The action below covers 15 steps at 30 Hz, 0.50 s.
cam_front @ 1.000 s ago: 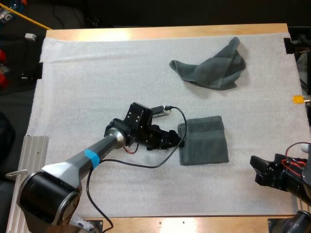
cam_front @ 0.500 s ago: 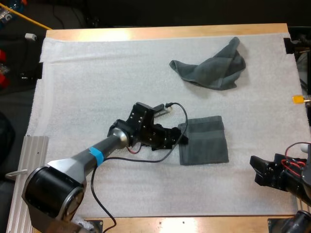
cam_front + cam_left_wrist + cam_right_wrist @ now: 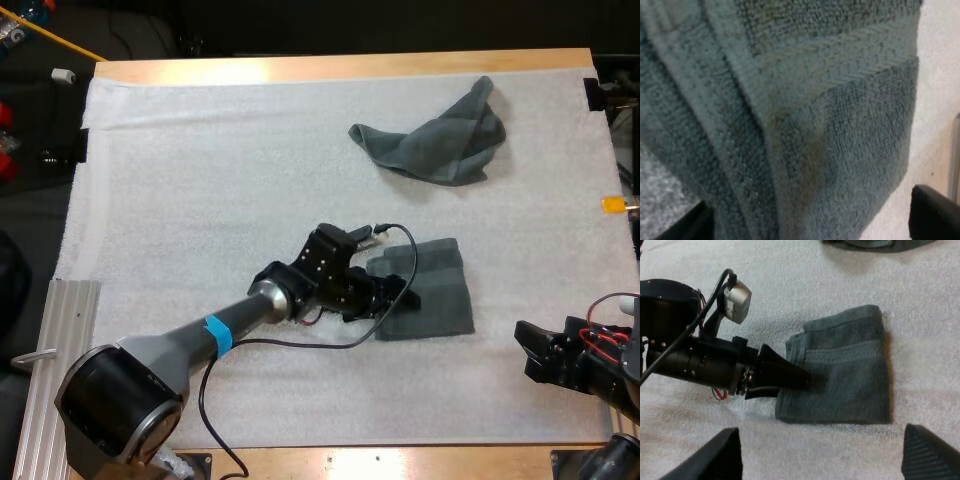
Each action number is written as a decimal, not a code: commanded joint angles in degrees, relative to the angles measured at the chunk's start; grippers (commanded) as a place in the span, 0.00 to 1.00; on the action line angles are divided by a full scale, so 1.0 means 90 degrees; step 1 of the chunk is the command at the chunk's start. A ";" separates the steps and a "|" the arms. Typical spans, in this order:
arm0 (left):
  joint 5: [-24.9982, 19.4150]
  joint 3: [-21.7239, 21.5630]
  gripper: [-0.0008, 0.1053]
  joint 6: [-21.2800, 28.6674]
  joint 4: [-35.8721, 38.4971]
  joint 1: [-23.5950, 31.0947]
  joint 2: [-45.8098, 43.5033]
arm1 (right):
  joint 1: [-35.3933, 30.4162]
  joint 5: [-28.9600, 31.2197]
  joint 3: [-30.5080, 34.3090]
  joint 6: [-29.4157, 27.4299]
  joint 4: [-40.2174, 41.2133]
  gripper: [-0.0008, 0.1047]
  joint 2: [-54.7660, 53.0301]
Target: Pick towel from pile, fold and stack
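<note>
From where I stand, the white mat point(image 3: 200, 180) covers most of the wooden table point(image 3: 350, 65), and two dark grey-green towels lie on it. The crumpled towel point(image 3: 440, 140) sits toward 1 o'clock from the mat's middle, loosely heaped, with one corner trailing off toward 12 o'clock. The folded towel point(image 3: 435, 290) lies flat at about 4 o'clock from the middle, well apart from the crumpled one, roughly square, with its layered edges a bit uneven on the 9 o'clock side. The left arm reaches in from 7 o'clock, and the left gripper point(image 3: 402, 293) is at that 9 o'clock side of the folded towel, its tips lying over the cloth just inside the edge. In the left wrist view its black fingers point(image 3: 934, 216) stand spread wide, with the towel's woven band and stacked hems between them; they are not pinching the cloth from both sides, though I cannot tell whether the tips press down on it. The right gripper point(image 3: 522, 352) hangs over the mat at 4 o'clock from the folded towel, near it but not touching. Its fingers point(image 3: 930, 452) are also spread apart, with nothing held, and they point across the mat at the folded towel and the left gripper.
</note>
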 commanded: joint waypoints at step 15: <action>0.0062 -0.0040 0.01 0.0673 0.0150 -0.0037 0.0014 | 0.0020 -0.0104 -0.0039 0.0042 0.0015 0.62 -0.0004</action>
